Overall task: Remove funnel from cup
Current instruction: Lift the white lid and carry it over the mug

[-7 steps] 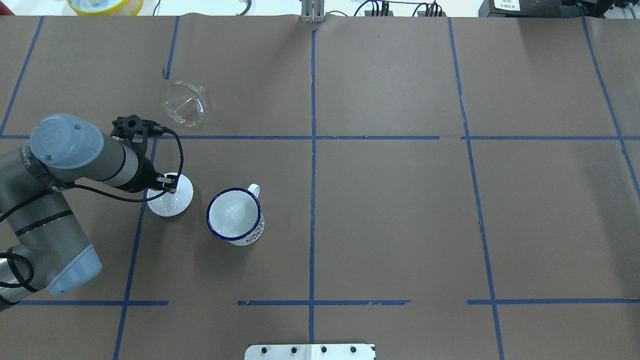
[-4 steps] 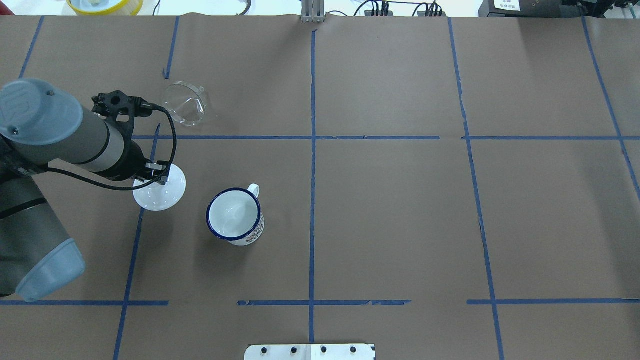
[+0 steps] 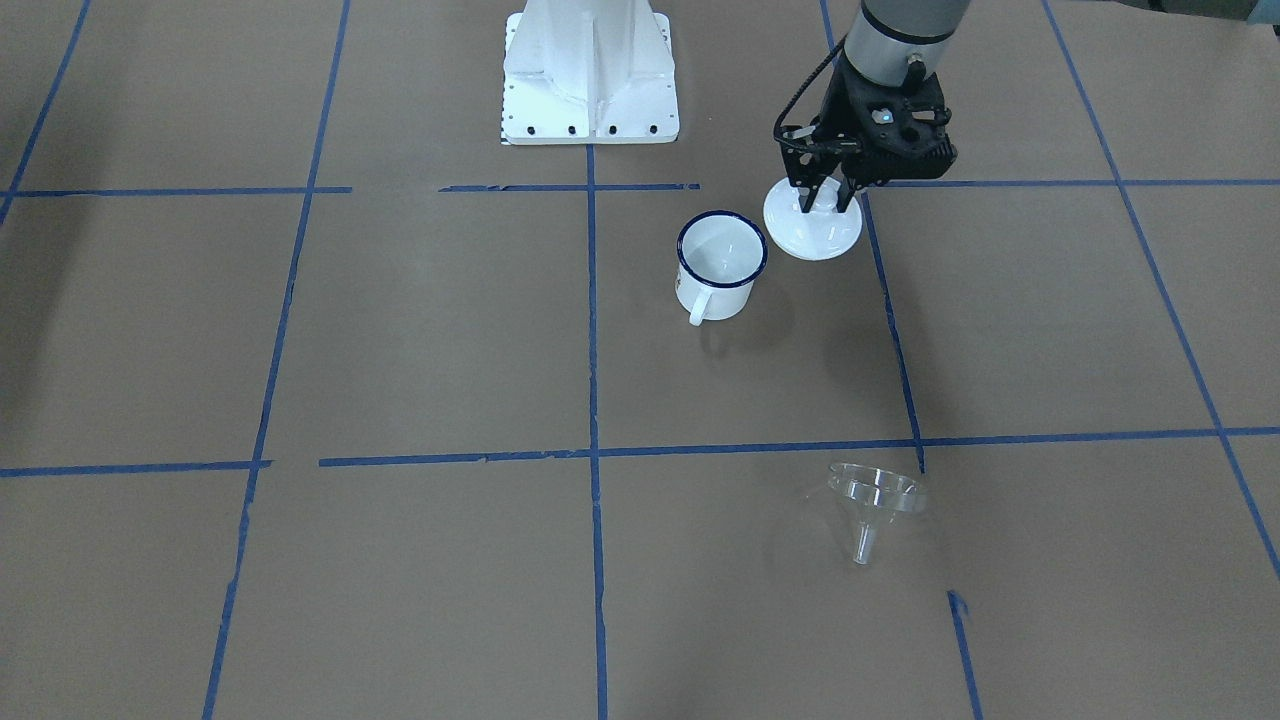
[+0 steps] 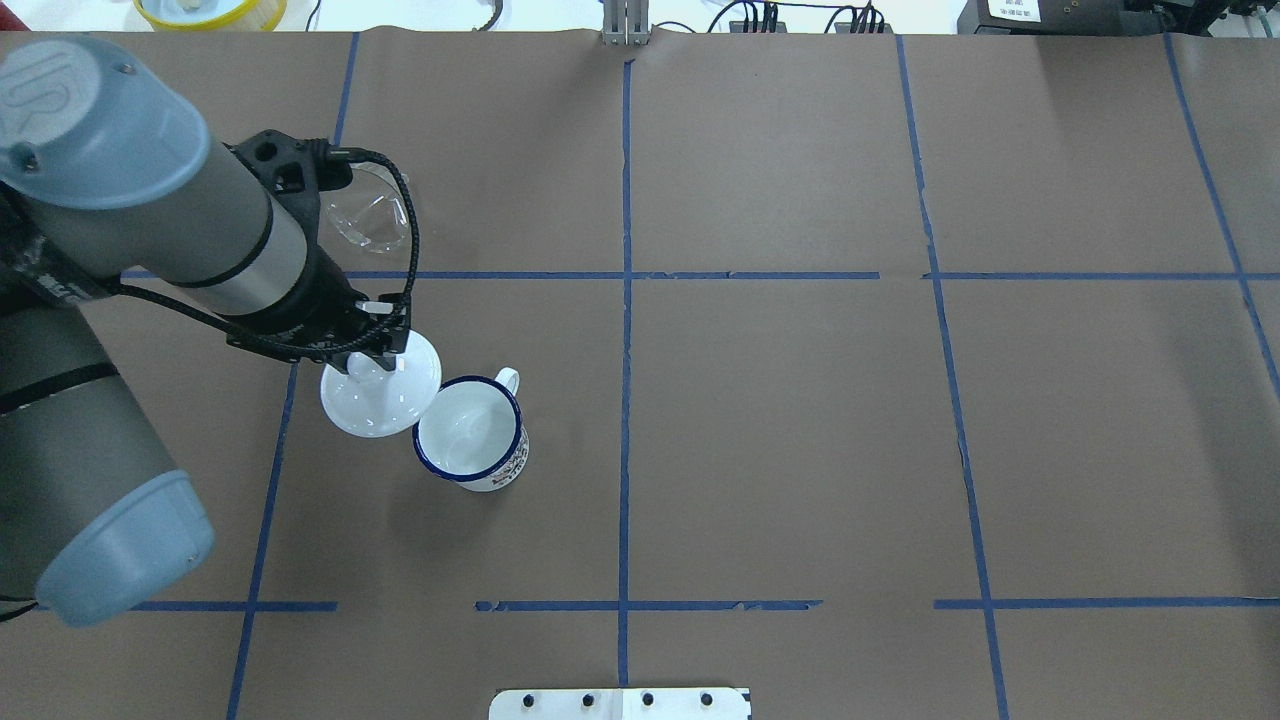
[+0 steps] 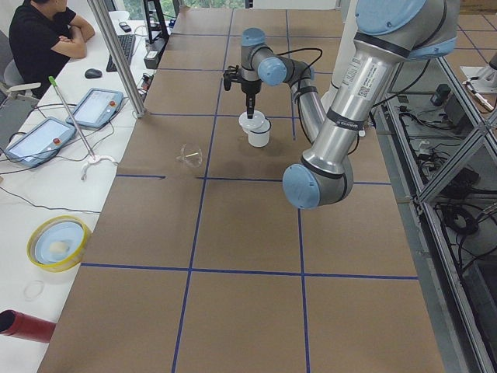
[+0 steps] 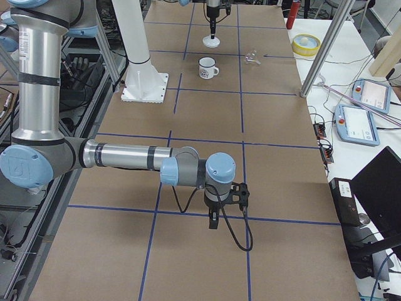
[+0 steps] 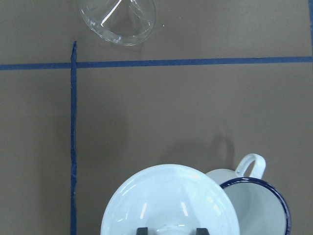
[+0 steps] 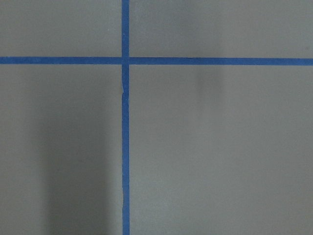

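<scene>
The clear funnel lies on its side on the brown table, apart from the cup; it also shows in the overhead view and the left wrist view. The white cup with a dark blue rim stands upright and empty. My left gripper is shut on the knob of a white round lid and holds it above the table just beside the cup; the lid's edge overlaps the cup's rim in the wrist view. My right gripper hangs over bare table far off; I cannot tell its state.
The white robot base stands behind the cup. A yellow bowl sits beyond the table's far edge. Blue tape lines cross the brown paper. An operator and tablets are at a side desk.
My left arm first drew the white lid left, then rose and carried it right, up against the cup. Cup and funnel have not moved.
</scene>
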`<state>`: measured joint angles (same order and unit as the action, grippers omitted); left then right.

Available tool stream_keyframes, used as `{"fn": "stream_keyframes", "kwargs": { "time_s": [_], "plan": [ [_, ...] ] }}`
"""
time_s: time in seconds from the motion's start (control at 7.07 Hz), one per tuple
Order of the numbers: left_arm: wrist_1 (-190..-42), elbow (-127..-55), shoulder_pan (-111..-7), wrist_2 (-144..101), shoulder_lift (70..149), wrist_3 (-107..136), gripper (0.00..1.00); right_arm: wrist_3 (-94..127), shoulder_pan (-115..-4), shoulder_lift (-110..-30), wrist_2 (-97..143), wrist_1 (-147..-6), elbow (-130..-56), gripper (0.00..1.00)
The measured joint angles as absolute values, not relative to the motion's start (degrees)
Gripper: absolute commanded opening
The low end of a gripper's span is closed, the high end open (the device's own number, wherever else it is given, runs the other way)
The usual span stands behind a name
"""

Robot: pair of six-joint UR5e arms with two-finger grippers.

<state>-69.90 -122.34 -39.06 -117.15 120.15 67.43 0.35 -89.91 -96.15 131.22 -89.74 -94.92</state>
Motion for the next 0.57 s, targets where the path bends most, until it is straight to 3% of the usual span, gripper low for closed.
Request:
{"fn": "stream_keyframes", "kwargs": {
  "time_s": [0.57],
  "plan": [
    [-77.64, -114.41, -35.33, -113.82, 123.16, 74.88, 0.00, 0.35, -89.91, -96.15, 131.22, -89.74, -94.92, 1.00]
  ]
}}
